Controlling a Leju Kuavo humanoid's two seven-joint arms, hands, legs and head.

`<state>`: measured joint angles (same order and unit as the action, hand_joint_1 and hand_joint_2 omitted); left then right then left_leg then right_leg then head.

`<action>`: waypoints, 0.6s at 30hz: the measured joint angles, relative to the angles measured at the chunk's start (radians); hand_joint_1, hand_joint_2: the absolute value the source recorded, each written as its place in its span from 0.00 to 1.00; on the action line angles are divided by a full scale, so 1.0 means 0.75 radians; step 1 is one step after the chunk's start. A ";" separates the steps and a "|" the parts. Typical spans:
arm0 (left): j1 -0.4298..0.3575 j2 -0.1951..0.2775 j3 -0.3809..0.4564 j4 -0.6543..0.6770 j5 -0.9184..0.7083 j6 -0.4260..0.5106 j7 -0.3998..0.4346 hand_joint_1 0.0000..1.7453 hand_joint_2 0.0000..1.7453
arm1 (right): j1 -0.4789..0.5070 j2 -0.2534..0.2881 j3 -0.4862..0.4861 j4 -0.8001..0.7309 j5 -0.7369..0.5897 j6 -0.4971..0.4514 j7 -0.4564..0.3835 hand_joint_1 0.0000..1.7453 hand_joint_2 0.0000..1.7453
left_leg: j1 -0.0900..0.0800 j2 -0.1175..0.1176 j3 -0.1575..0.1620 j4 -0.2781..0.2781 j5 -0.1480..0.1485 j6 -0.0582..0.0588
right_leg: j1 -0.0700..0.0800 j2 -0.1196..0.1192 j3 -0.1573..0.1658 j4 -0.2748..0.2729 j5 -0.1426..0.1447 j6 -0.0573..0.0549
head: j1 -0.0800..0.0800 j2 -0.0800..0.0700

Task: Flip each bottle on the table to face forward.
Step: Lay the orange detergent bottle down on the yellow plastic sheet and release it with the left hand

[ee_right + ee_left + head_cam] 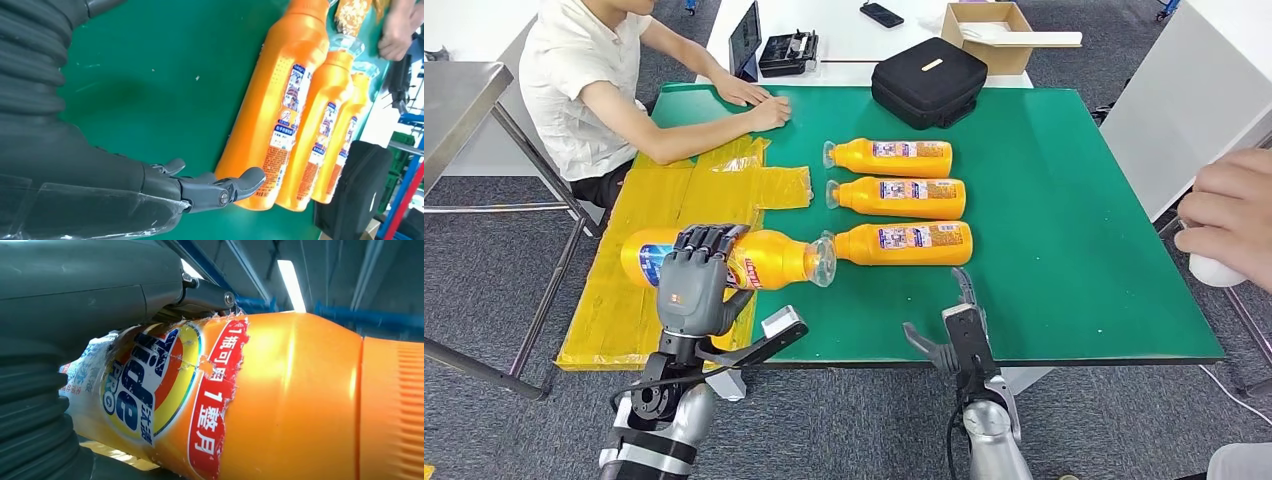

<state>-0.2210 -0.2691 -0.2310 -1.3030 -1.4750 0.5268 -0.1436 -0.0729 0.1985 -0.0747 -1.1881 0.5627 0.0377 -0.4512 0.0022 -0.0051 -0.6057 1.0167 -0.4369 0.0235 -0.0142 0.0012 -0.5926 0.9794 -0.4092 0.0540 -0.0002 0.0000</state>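
Three orange detergent bottles lie in a row on the green table [1084,250], back labels up, caps to the left: far [894,157], middle [902,197], near [906,243] [280,110]. A fourth orange bottle [769,259] [260,400] shows its front logo and is held off the table by my left hand [696,282], whose fingers wrap over its middle. My right hand [954,335] [200,192] hovers open at the table's front edge, just short of the near bottle's base.
A yellow sheet [664,230] covers the table's left part. A seated person rests both hands [759,105] on the far left of the table. A black case [929,80] stands at the back. Another person's hand [1234,215] shows at the right edge.
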 joint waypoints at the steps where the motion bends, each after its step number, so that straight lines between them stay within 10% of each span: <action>1: -0.019 0.007 0.014 0.043 0.002 -0.004 0.002 1.00 1.00 | -0.002 0.001 -0.003 0.000 -0.005 0.003 -0.005 0.00 1.00 | 0.000 0.000 0.000 0.000 0.000 0.000 | 0.000 0.000 0.000 0.000 0.000 0.000 | 0.000 0.000; 18: -0.300 0.111 0.120 0.706 -0.007 -0.077 0.050 1.00 1.00 | -0.090 0.051 -0.015 0.102 -0.075 0.005 -0.086 0.00 1.00 | 0.000 0.000 -0.001 0.000 0.002 -0.001 | 0.000 0.000 -0.001 0.003 0.000 0.000 | 0.000 0.000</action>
<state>-0.4457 -0.1862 -0.1409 -0.7736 -1.4804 0.4691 -0.1060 -0.1406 0.2369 -0.0857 -1.1113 0.5062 0.0417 -0.5154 0.0024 -0.0052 -0.6062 1.0167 -0.4357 0.0230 -0.0141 0.0012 -0.5933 0.9813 -0.4091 0.0540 0.0000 0.0000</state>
